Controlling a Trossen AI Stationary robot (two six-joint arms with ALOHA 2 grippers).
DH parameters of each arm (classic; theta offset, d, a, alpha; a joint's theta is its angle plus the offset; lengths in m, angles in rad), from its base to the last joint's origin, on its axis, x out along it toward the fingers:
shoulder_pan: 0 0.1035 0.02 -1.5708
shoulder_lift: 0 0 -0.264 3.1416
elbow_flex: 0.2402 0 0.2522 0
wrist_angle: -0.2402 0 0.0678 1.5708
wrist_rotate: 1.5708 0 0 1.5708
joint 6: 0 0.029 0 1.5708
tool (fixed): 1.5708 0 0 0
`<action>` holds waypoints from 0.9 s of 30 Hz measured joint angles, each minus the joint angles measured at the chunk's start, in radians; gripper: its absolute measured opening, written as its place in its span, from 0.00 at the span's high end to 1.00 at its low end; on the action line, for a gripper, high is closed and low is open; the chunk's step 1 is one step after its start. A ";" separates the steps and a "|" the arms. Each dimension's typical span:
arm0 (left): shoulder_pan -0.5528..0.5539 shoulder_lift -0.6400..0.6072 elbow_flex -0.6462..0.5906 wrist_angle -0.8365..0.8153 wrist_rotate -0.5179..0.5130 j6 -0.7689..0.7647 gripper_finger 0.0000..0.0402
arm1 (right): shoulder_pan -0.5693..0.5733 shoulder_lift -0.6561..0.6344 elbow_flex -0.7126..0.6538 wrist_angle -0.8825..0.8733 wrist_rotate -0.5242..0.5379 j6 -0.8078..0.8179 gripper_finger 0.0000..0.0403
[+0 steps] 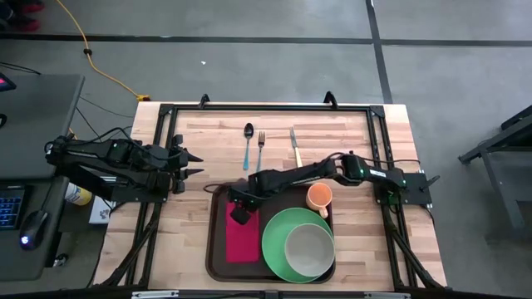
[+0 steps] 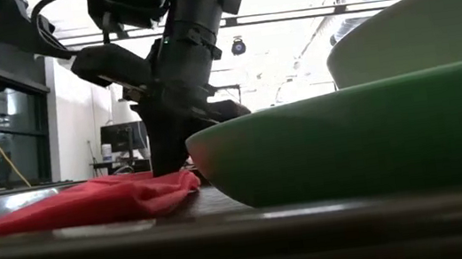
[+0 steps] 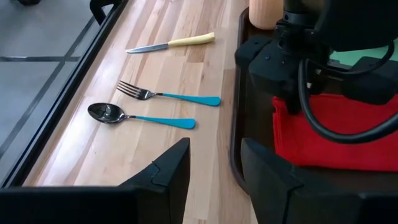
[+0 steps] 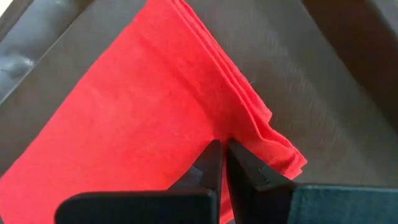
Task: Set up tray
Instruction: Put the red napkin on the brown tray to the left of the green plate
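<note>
High cam overhead; low cam level, close; both share red napkin point(image 1: 243, 234).

Tray point(image 1: 218, 257) on tabletop point(image 1: 174, 232): napkin point(image 1: 242, 237) at left, plate point(image 1: 278, 241) holding bowl point(image 1: 308, 247) at right, cup point(image 1: 319, 197) behind plate. Spoon point(image 1: 248, 144), fork point(image 1: 259, 149), knife point(image 1: 294, 146) behind tray.

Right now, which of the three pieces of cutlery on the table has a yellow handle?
The knife, lying nearest the orange cup. The spoon and fork beside it both have blue handles.
</note>
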 joint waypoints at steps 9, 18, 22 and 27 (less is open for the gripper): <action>0.000 0.000 0.000 0.000 0.015 -0.003 0.57 | 0.032 0.000 0.000 0.023 0.007 0.102 1.00; 0.000 0.000 0.000 0.000 0.019 -0.007 0.57 | 0.032 0.000 0.002 0.073 0.047 0.145 1.00; 0.000 0.000 0.000 0.000 0.026 -0.012 0.57 | 0.036 0.000 0.002 0.073 0.057 0.158 1.00; 0.000 0.000 0.000 0.000 0.030 -0.017 0.57 | 0.038 -0.004 0.002 0.072 0.064 0.154 1.00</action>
